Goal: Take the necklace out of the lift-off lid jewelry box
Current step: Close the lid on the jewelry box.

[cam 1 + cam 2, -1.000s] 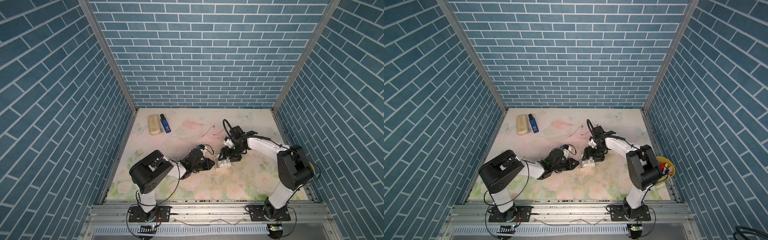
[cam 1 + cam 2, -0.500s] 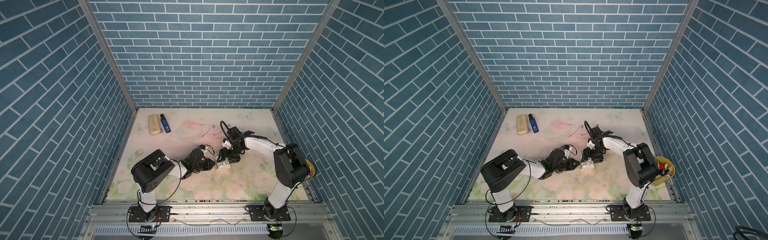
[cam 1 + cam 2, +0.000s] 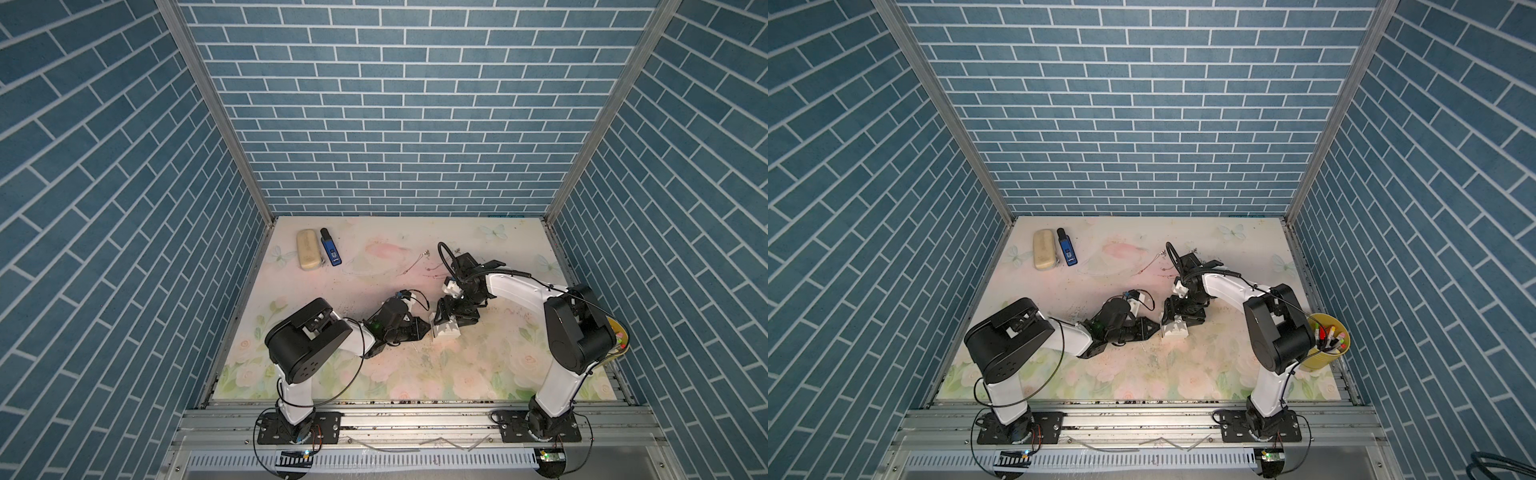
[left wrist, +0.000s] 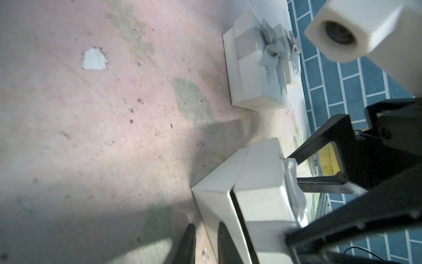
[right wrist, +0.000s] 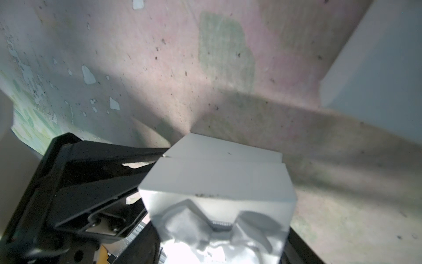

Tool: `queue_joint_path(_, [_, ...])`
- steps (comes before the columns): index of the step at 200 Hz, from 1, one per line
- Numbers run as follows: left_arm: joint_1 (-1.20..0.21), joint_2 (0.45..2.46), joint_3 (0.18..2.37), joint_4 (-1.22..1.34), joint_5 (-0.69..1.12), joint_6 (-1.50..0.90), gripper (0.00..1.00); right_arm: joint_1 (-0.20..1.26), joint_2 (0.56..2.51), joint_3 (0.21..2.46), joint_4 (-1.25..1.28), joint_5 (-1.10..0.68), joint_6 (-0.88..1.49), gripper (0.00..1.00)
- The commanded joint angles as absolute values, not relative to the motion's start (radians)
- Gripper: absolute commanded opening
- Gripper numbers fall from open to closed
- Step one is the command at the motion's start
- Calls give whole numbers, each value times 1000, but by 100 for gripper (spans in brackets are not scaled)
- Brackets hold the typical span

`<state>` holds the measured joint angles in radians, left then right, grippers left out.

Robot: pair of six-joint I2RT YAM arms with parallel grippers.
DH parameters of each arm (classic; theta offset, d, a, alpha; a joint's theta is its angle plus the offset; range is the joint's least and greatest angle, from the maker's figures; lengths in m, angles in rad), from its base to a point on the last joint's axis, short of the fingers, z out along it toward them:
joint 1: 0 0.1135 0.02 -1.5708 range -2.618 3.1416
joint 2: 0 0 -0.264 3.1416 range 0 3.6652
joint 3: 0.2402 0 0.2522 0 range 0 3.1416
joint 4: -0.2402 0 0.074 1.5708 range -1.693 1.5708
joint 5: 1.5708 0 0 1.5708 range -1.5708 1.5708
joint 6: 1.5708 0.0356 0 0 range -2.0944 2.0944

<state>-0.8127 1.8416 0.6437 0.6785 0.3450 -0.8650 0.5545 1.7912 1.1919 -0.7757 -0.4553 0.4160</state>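
Note:
The white jewelry box (image 3: 448, 330) (image 3: 1174, 331) with a grey bow stands mid-mat. Its lid (image 5: 219, 182) sits slightly askew on the base (image 4: 212, 194), with a dark seam between them. My right gripper (image 5: 222, 240) (image 3: 451, 319) comes from above and is shut on the lid, one finger on each side. My left gripper (image 4: 206, 226) (image 3: 428, 328) lies low on the mat. Its fingertips (image 4: 225, 240) rest against the side of the base, nearly together, with nothing between them. The necklace is hidden inside the box.
A second white box with a grey bow (image 4: 253, 68) stands further back. Thin chains (image 3: 415, 264) lie on the mat behind the arms. A beige case (image 3: 309, 250) and a blue device (image 3: 330, 252) lie at the back left. A yellow cup of pens (image 3: 1327, 347) stands at the right edge.
My right wrist has shifted slightly to the left over the box. The left arm and the box stay where they were.

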Motion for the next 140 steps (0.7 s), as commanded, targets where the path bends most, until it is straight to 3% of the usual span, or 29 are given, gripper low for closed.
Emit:
queue_joint_path(1, [-831, 1864, 679, 696, 356, -863, 20, 599, 1810, 1208, -728, -526, 443, 65])
queue_joint_path(43, [-831, 1858, 678, 683, 347, -863, 20, 618, 1812, 1193, -686, -512, 486, 68])
queue_joint_path(140, [-828, 1833, 661, 653, 325, -865, 20, 600, 1748, 1170, -706, -446, 500, 96])
